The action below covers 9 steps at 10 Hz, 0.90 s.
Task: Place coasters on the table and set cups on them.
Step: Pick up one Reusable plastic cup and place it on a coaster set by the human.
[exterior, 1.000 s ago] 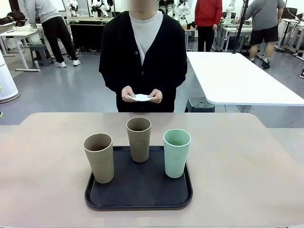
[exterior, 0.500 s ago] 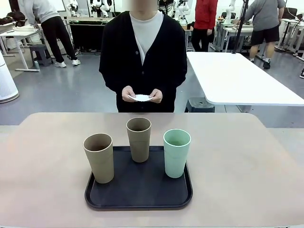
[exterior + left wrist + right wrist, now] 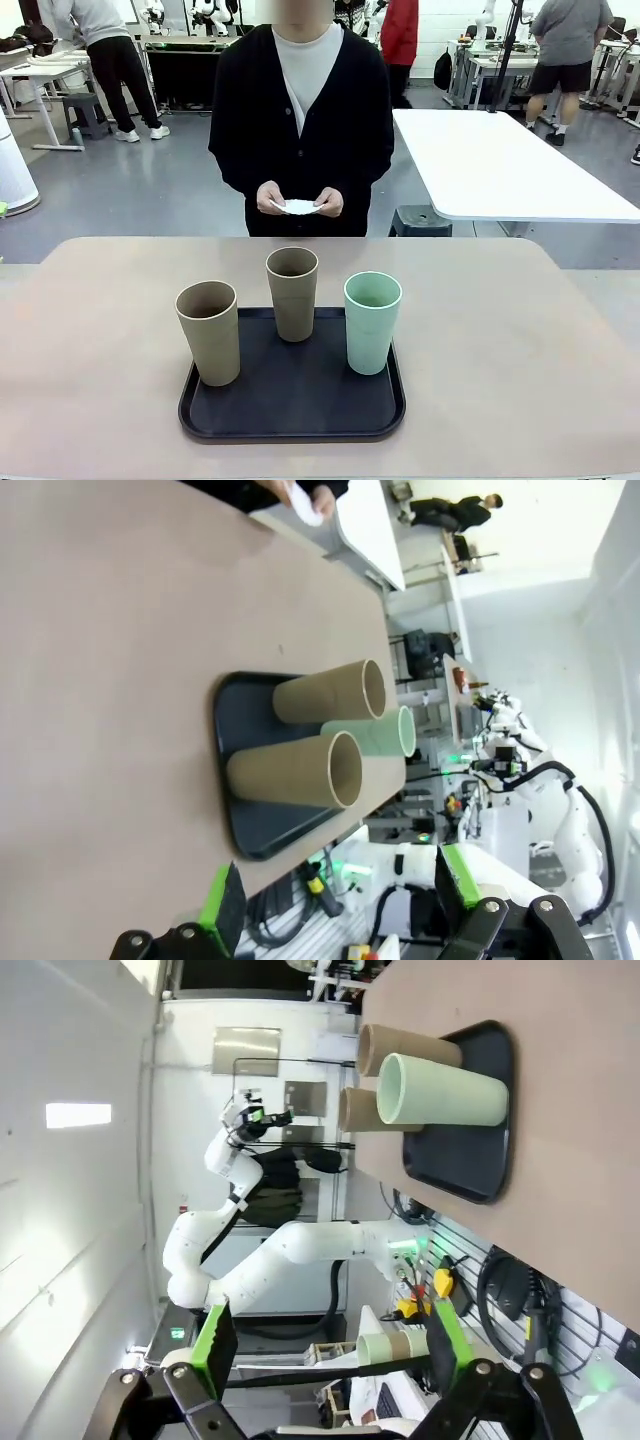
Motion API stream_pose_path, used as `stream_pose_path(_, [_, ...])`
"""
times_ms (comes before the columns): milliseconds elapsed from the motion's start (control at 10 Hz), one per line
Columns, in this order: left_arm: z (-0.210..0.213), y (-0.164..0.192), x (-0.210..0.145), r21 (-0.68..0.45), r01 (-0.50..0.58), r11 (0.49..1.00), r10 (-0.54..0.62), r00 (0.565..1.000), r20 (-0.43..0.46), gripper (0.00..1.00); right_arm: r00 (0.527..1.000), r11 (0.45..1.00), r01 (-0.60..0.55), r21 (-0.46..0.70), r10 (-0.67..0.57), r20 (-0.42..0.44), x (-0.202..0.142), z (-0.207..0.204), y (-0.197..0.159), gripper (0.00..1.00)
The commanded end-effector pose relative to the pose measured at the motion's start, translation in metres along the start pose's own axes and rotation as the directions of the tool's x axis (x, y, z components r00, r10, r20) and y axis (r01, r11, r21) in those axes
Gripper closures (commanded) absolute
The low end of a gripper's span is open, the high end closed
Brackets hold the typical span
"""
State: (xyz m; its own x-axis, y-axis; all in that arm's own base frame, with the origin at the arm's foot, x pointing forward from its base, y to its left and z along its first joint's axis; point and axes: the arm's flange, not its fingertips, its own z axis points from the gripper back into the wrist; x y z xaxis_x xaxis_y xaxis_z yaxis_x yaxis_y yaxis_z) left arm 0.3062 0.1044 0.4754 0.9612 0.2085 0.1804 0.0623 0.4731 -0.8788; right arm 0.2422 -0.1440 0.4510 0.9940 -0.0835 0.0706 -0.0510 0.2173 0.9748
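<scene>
tan desk [image 3: 100, 330] bears a black tray [image 3: 290, 415] holding two tan-brown cups [image 3: 210, 335] and one mint green cup [image 3: 372, 322]; a person [image 3: 300, 120] holds white coasters [image 3: 298, 206]; left gripper [image 3: 340, 900], right gripper [image 3: 330, 1345]: jaws apart, empty.

Front view looks across the table [image 3: 100, 330]; sideways wrist views share the tray [image 3: 250, 830].

A smooth grey floor [image 3: 150, 200] ran back through a bright, evenly lit workshop. At the right stood a long white rounded-corner table [image 3: 500, 165], with a small dark stool [image 3: 420, 220] under its near end. Far left were a white desk [image 3: 25, 72] and a grey step stool [image 3: 85, 105]; the right wrist view showed a plain white wall [image 3: 70, 1210]
</scene>
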Motion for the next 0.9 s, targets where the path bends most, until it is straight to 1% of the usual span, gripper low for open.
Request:
stream_pose_path(0, [-0.003, 0.003, -0.005, 0.016, 0.011, 1.0, -0.011, 1.0, -0.011, 0.0, 0.999, 0.999, 0.039, -0.037, -0.039, -0.001, 0.001, -0.003, 0.0, 0.0])
stream_pose_path(300, [-0.009, -0.007, -0.011, 0.054, 0.015, 0.998, -0.013, 1.0, -0.028, 0.0, 0.999, 0.997, 0.035, -0.071, -0.036, -0.014, 0.0, -0.006, 0.002, 0.0])
stream_pose_path(400, [-0.003, -0.001, 0.001, 0.008, 0.002, 1.0, -0.001, 1.0, -0.009, 0.0, 1.0, 0.999, 0.018, -0.035, -0.018, -0.003, 0.002, -0.001, -0.003, 0.0])
stream_pose_path(800, [-0.003, -0.001, 0.001, 0.008, 0.002, 1.0, -0.001, 1.0, -0.009, 0.0, 1.0, 0.999, 0.018, -0.035, -0.018, -0.003, 0.002, -0.001, -0.003, 0.0])
